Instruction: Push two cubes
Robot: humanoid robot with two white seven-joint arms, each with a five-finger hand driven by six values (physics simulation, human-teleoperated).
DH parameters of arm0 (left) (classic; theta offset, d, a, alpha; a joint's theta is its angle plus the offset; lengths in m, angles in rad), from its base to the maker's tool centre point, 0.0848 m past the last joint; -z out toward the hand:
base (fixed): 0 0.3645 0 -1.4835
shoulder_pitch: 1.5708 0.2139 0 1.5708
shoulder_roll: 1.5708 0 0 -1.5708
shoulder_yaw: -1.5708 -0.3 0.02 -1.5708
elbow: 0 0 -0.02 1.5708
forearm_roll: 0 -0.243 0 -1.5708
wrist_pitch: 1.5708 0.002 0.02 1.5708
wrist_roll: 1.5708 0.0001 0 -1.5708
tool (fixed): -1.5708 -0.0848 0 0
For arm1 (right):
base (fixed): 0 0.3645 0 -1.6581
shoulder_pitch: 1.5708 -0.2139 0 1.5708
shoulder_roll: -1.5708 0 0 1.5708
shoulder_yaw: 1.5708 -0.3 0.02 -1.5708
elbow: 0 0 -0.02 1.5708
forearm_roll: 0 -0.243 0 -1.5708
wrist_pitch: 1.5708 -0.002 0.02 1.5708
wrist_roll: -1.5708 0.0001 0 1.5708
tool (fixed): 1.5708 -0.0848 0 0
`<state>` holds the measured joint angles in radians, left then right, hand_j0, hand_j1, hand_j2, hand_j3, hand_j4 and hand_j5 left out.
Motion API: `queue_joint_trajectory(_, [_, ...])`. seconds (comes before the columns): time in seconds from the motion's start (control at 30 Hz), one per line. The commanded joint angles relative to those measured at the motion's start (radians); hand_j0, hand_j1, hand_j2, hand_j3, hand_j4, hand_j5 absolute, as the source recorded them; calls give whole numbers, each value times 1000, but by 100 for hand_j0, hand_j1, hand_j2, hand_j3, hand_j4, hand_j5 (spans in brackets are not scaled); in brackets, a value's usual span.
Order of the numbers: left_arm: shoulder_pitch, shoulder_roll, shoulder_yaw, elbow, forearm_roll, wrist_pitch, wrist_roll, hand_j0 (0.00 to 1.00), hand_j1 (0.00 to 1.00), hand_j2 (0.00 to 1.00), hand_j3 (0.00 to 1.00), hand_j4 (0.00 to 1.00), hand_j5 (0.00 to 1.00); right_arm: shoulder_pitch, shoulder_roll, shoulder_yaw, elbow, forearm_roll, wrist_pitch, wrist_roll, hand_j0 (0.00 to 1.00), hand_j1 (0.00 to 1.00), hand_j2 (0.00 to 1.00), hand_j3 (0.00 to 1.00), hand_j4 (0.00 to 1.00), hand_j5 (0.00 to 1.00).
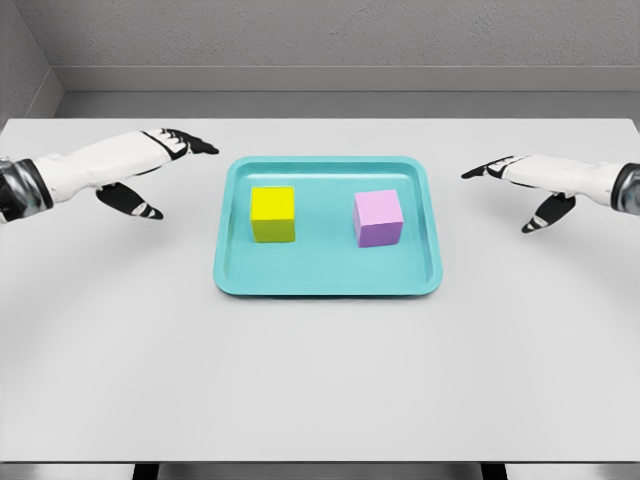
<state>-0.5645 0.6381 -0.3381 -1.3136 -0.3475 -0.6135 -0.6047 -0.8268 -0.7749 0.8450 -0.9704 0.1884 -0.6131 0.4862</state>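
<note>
Inside tray [328, 285], yellow cube [273, 213], purple cube [378, 217] apart

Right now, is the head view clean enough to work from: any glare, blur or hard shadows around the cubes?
Head view: even, soft light, no glare on the teal tray or white table; yellow cube and purple cube sharp, each with a darker front face and only a faint shadow; left hand and right hand crisp, no motion blur.

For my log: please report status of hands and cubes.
Left hand, right hand open, off tray. Yellow cube, purple cube apart, untouched. Nothing between.
</note>
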Motion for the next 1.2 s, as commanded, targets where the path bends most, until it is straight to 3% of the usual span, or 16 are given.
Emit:
queue_joint_trajectory(0.0, [0, -3, 4, -9, -16, 3, -6, 100, 100, 100, 100, 100, 100, 0, 11, 3, 13, -6, 2, -8, 100, 100, 100, 100, 100, 100])
queue_joint_trajectory(0.07, [3, -1, 10, -44, -15, 3, -6, 100, 100, 100, 100, 100, 100, -3, 9, 3, 15, -6, 2, -8, 100, 100, 100, 100, 100, 100])
queue_joint_trajectory(0.17, [34, -8, 76, -131, -15, 3, -6, 100, 100, 100, 100, 100, 100, -5, 3, 3, 19, -3, 2, -1, 100, 100, 100, 100, 100, 100])
queue_joint_trajectory(0.23, [52, -14, 65, -133, -16, 3, -6, 93, 93, 93, 93, 93, 93, -6, 6, 20, 45, -3, 2, 3, 100, 100, 100, 100, 100, 100])
queue_joint_trajectory(0.3, [75, -14, 64, -131, -19, 3, -6, 75, 75, 75, 75, 75, 75, -11, 8, 25, 76, 0, 2, 6, 100, 100, 100, 100, 100, 100])
queue_joint_trajectory(0.37, [72, -55, 71, -113, -110, 3, -6, 74, 74, 74, 74, 74, 74, -14, 9, 25, 93, 8, 2, 2, 98, 98, 98, 98, 98, 98])
queue_joint_trajectory(0.4, [72, -58, 73, -113, -125, 3, -6, 73, 73, 73, 73, 73, 73, -15, 11, 25, 91, 31, 2, 2, 83, 83, 83, 83, 83, 83])
queue_joint_trajectory(0.43, [72, -58, 68, -112, -128, 3, -6, 69, 69, 69, 69, 69, 69, -28, 61, 29, 93, 75, 2, 9, 70, 70, 70, 70, 70, 70])
queue_joint_trajectory(0.47, [72, -74, 67, -104, -154, 3, -6, 68, 68, 68, 68, 68, 68, -52, 77, 68, 84, 118, 70, 9, 70, 70, 70, 70, 70, 70])
queue_joint_trajectory(0.5, [72, -103, 68, -67, -203, 3, -6, 68, 68, 68, 68, 68, 68, -66, 97, 78, 68, 143, 119, 9, 54, 54, 54, 54, 54, 54])
queue_joint_trajectory(0.53, [72, -109, 68, -55, -208, 3, -6, 68, 68, 68, 68, 68, 68, -66, 98, 78, 48, 141, 81, 11, 29, 29, 29, 29, 29, 29])
queue_joint_trajectory(0.57, [71, -112, 67, -55, -211, 3, -6, 68, 68, 68, 68, 68, 68, -71, 100, 78, 47, 143, 72, 28, 16, 16, 16, 16, 16, 16])
queue_joint_trajectory(0.73, [71, -149, 67, -3, -238, 3, -6, 68, 68, 68, 68, 68, 68, -78, 101, 80, 48, 169, 72, 74, 12, 12, 12, 12, 12, 12])
queue_joint_trajectory(0.9, [49, -166, 65, 76, -242, 3, -6, 68, 68, 68, 68, 68, 68, -101, 170, 123, 29, 282, 73, 104, 11, 11, 11, 11, 11, 11])
queue_joint_trajectory(0.97, [45, -195, 65, 79, -292, 3, -6, 68, 68, 68, 68, 68, 68, -123, 181, 163, 30, 298, 73, 115, 10, 10, 10, 10, 10, 10])
queue_joint_trajectory(1.17, [41, -193, 68, 73, -286, 3, -6, 68, 68, 68, 68, 68, 68, -143, 206, 175, 29, 339, 73, 125, 10, 10, 10, 10, 10, 10])
